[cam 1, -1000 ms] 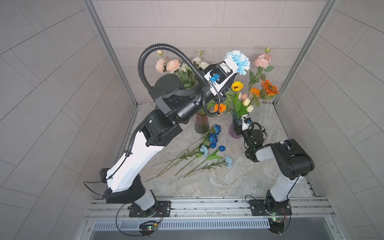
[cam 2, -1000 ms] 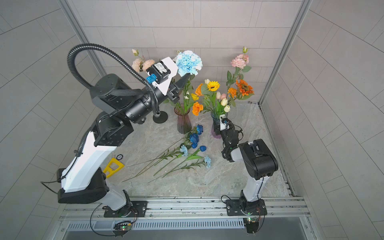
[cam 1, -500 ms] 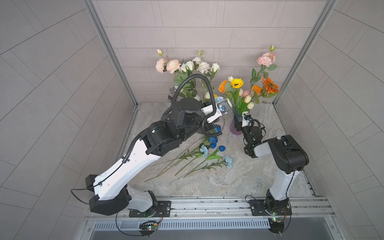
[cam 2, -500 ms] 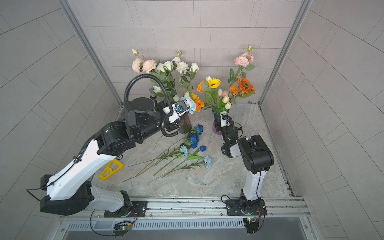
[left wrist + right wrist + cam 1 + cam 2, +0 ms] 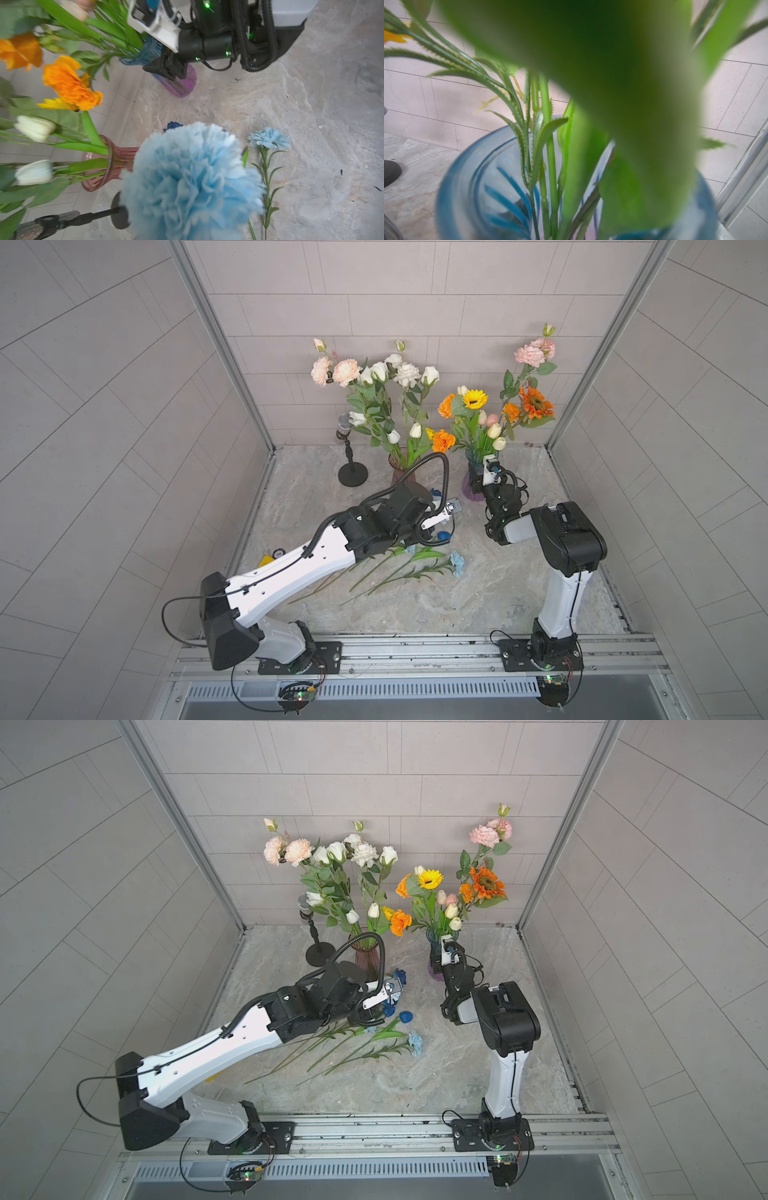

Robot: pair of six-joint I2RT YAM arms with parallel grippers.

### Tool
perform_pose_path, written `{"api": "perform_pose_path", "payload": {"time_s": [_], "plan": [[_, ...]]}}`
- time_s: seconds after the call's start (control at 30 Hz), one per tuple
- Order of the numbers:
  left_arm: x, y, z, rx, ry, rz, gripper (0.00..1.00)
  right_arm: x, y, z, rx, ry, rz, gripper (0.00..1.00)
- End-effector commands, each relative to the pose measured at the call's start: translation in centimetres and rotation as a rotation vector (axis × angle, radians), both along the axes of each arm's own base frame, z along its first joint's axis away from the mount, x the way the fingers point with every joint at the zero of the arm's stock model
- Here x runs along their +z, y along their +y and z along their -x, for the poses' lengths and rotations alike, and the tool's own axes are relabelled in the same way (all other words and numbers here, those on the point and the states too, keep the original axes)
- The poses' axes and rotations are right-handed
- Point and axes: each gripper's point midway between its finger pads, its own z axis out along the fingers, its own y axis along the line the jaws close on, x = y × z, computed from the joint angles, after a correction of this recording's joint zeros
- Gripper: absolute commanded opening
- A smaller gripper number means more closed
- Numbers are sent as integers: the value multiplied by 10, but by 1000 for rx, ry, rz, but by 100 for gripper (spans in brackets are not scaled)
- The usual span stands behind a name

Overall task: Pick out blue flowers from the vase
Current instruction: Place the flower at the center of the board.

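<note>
Right fingers (image 5: pixel 166 67) clasp vase (image 5: pixel 182 87); left probably hold 1 pale carnation (image 5: pixel 193 182).

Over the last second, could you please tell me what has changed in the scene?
The left hand, holding the pale blue carnation, swung down from high in the air to low over the blue flowers lying on the table. The right hand stayed on the blue-purple vase; the laid-out flowers did not move.

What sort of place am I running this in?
Probably a robot test cell, not a florist's: tiled panel walls box in a marble-look tabletop, the left arm and right arm are bolted to a metal rail, and a microphone stands beside the pink vase.
</note>
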Motion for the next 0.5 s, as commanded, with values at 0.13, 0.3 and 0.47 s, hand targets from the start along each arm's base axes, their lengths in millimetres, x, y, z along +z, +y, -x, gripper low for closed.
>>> {"api": "perform_pose_path", "payload": {"time_s": [0.13,0.3,0.47], "plan": [[-46,-25,-2,-71,91,-57,33,-8,-4,-13,-28,-6,34,63],[-77,-30,2,-103,162,-134,30,-14,-8,-20,-42,-1,36,63],[-103,-29,1,-77,207,-181,31,-14,-9,-26,-46,-8,37,63]]}}
